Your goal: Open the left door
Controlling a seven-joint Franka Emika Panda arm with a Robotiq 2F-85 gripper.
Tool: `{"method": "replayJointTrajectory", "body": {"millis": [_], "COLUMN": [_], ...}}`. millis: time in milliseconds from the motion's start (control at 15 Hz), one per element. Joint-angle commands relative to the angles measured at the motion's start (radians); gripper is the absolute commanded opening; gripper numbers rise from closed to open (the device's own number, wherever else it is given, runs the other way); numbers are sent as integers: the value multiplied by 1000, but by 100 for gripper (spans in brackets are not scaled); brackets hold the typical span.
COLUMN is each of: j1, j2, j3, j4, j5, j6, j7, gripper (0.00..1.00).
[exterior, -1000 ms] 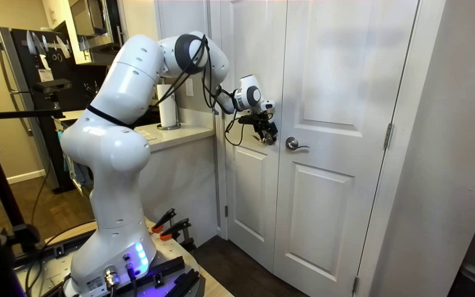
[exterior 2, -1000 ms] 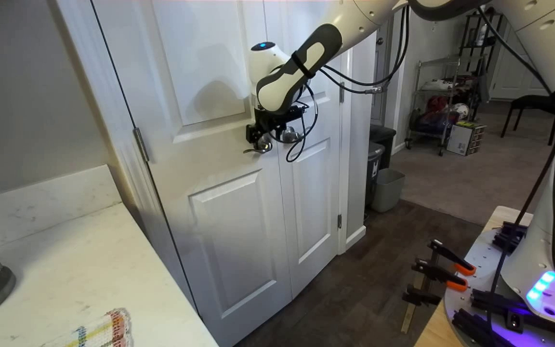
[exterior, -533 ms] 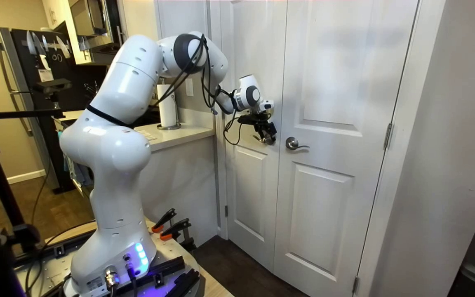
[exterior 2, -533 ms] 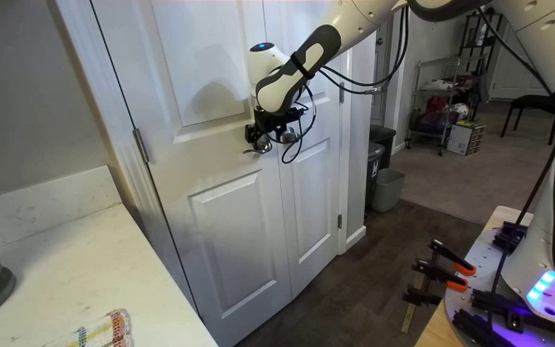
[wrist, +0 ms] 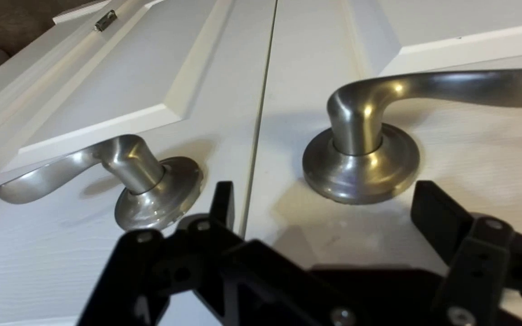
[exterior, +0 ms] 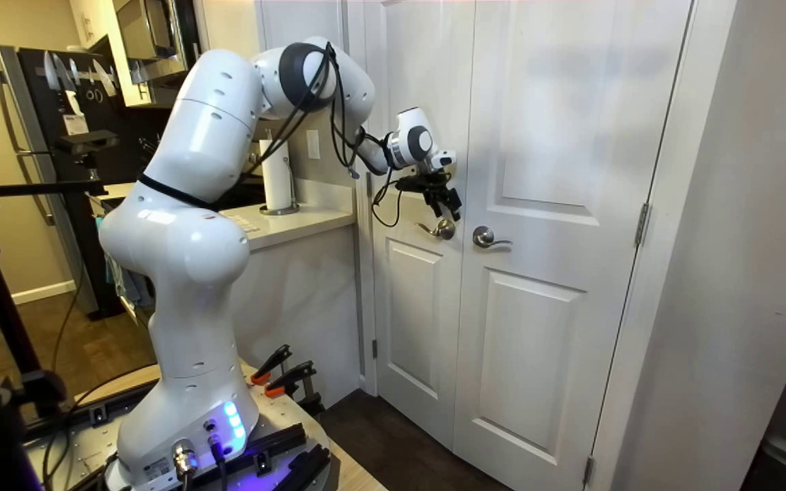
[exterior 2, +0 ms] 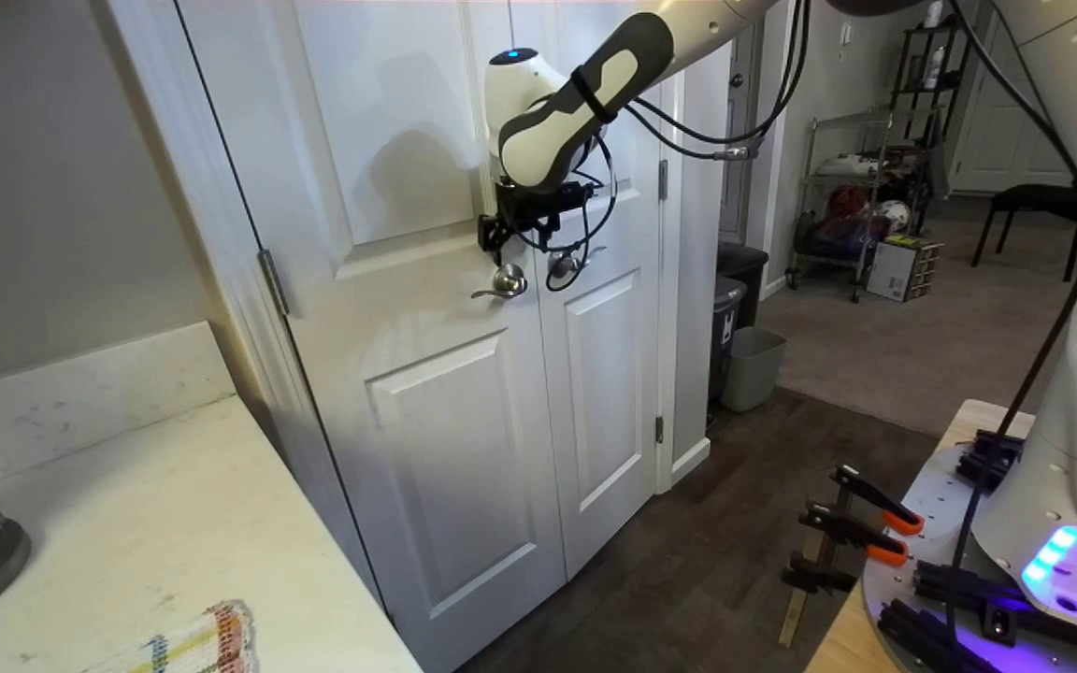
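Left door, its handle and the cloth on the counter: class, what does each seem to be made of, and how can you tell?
Left door: apparently painted wood or moulded board, from its white coat and faint grain lines; the core is hidden.
Handle: probably metal, satin finish, from its grey sheen and soft highlights.
Cloth: likely woven or knitted fabric, given its coarse texture and coloured stripes.

The arm [exterior: 192,320] is glossy white, its rounded segments [exterior: 202,140] dotted with recesses [exterior: 216,116]. The base [exterior: 178,412] carries pale blue lights [exterior: 234,420], a silver connector [exterior: 183,457] and a label [exterior: 156,468] too small to read. Above the base, a black strap [exterior: 173,194] rings the arm. Farther from the base come dark-grey joint bands [exterior: 293,76], black cables [exterior: 290,126] and a small blue light [exterior 2: 513,55]; farthest are angular black fingers [wrist: 440,222] and silver screws [wrist: 342,315].
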Motion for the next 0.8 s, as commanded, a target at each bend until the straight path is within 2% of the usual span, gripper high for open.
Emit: {"method": "replayJointTrajectory", "body": {"millis": [0, 467, 733], "j1": [-14, -39, -24], "j2": [-36, 1, 2], "j3": [19, 68, 46], "j4": [-45, -68, -75], "j5": [33, 134, 110], "j6": [-7, 9, 31], "j7": [-9, -44, -34], "gripper": [100, 100, 100]}}
